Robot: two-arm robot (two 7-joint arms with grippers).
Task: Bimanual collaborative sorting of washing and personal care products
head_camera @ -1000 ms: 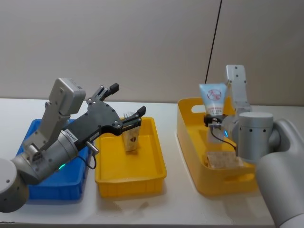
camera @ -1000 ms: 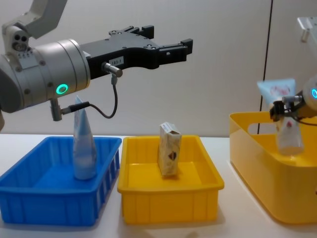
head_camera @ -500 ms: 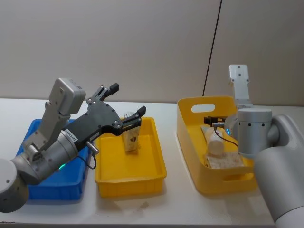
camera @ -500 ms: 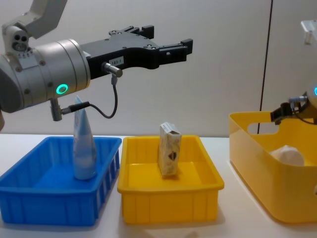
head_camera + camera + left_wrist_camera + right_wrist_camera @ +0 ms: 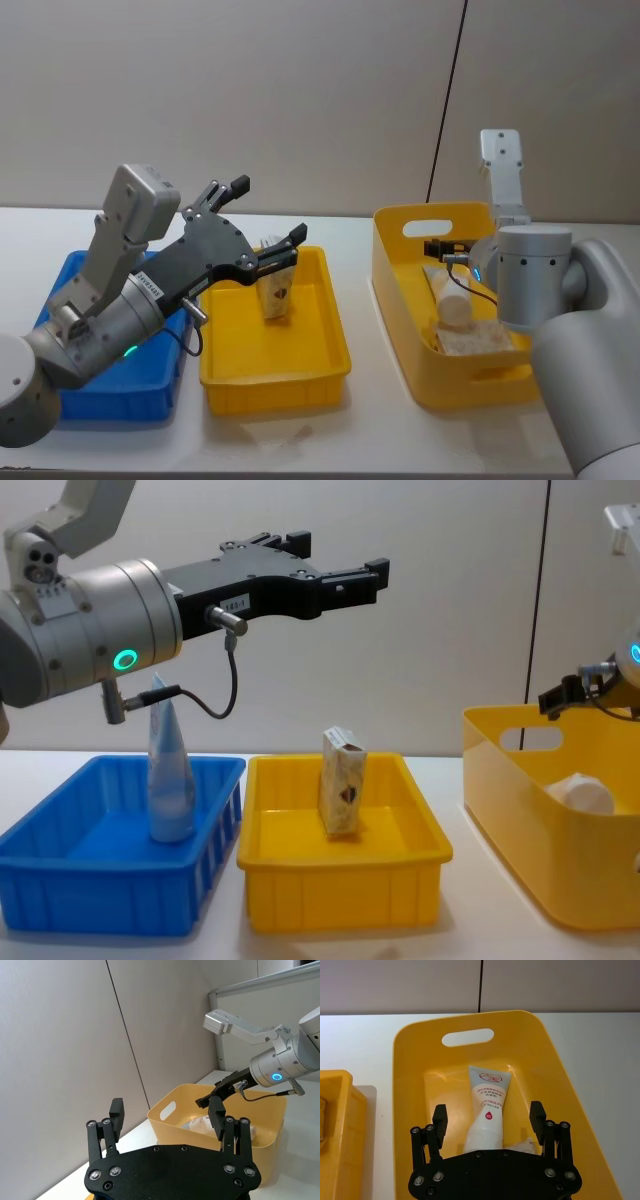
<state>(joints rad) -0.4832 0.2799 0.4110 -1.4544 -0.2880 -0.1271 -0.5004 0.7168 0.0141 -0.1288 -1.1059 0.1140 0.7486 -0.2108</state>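
A pale-blue tube [image 5: 487, 1102] with a white cap [image 5: 581, 792] lies inside the deep yellow bin [image 5: 410, 1040] on the right, next to a beige carton [image 5: 472, 340]. My right gripper [image 5: 488, 1109] hovers open just above that tube, touching nothing. Another beige carton [image 5: 343, 795] stands upright in the shallow yellow tray [image 5: 340, 900]. A second tube [image 5: 170, 770] stands cap-down in the blue bin [image 5: 100, 900]. My left gripper [image 5: 340, 555] is held open and empty, high above the yellow tray.
The three containers stand in a row on the white table [image 5: 380, 430]: blue bin [image 5: 110, 400] at left, shallow tray [image 5: 335, 330] in the middle, deep bin [image 5: 400, 215] at right. A thin dark seam runs down the wall behind.
The right gripper let go of the tube it held upright; the tube dropped flat into the deep yellow bin, and the gripper rose slightly. The left arm has not moved.
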